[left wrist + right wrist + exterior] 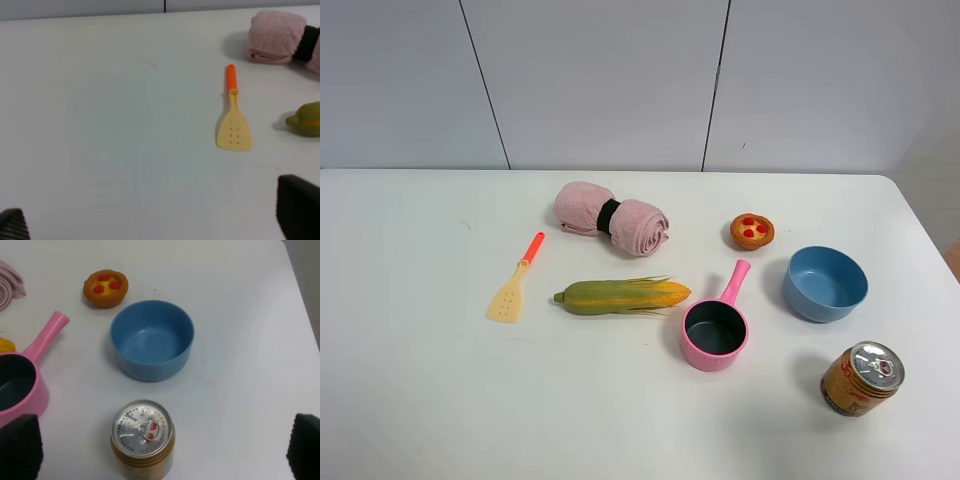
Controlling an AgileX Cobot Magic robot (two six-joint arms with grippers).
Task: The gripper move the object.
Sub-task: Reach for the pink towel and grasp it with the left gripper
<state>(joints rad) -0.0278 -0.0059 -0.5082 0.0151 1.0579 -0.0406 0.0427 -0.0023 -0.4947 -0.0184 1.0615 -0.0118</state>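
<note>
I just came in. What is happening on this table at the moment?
Nothing is being handled yet. The rolled pink towel lies untouched near the back of the white table, behind the corn cob. The left gripper is open and empty, looking over the spatula. The right gripper is also open and empty, above the can and the blue bowl. Neither arm shows in the high view.
</note>
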